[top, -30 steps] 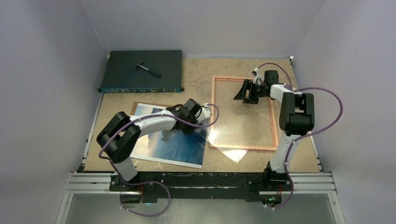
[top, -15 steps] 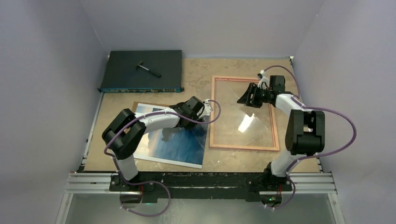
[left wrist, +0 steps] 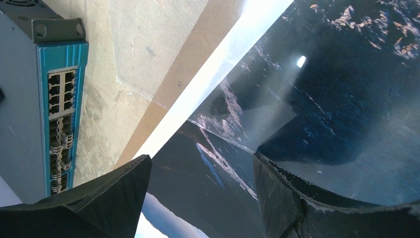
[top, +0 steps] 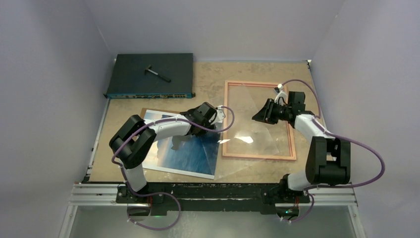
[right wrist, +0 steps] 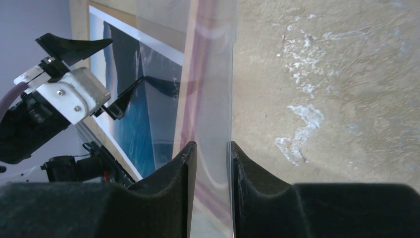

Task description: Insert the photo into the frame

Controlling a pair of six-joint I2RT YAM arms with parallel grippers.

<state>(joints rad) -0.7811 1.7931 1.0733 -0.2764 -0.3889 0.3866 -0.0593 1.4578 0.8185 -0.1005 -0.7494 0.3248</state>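
Whereas the photo (top: 185, 156) lies flat near the worktop's (top: 213, 79) near-left corner, directly under our wide-open, empty left claw (left wrist: 203, 159), we log the right claw (right wrist: 212, 145) narrowed about the clear pane (right wrist: 213, 74) over the frame (top: 250, 83), grip undeterminable.

I record pale lavender-grey walls (top: 59, 59) closing the work area at the back and on both sides, plain in finish. The table (top: 213, 74) has a tan, mottled top with whitish scuffs, clearest on my right. A silver metal rail (top: 337, 194) runs along its near edge. A dark flat box (top: 133, 74) with a teal port strip lies at the far left corner, a small tool (top: 157, 73) resting on it. Lighting is even, shadows soft.
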